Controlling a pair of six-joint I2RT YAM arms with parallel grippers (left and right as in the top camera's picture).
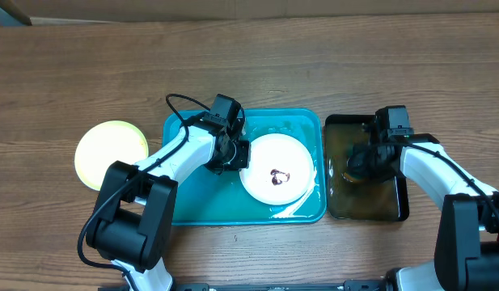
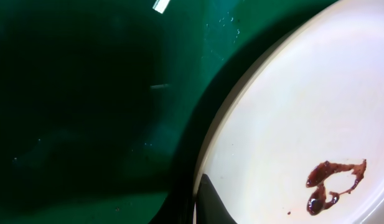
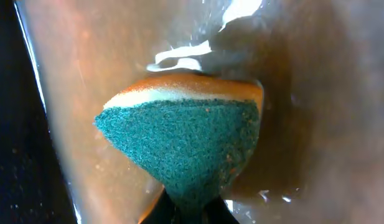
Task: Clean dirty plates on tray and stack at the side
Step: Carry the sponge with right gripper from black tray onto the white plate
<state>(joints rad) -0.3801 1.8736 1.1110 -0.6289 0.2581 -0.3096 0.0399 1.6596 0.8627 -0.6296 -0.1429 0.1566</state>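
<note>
The bench carries the tray at its middle, long axis running left to right. The black tray stands just right of the tray, long axis front to back, holding brown water.

The green plate lies flat on the bench just left of the tray. The white plate sits in the tray's right half, face up. A white sliver shows under its front edge; whether this is another plate is hard to tell.

The sponge, right of the tray over the black tray, shows its green side; the right end effector is clenched on it, and its tips show at the bottom of the wrist view.

The left end effector is clenched on the white plate's left rim, with one finger showing on it.

The smear lies near the plate's centre.
</note>
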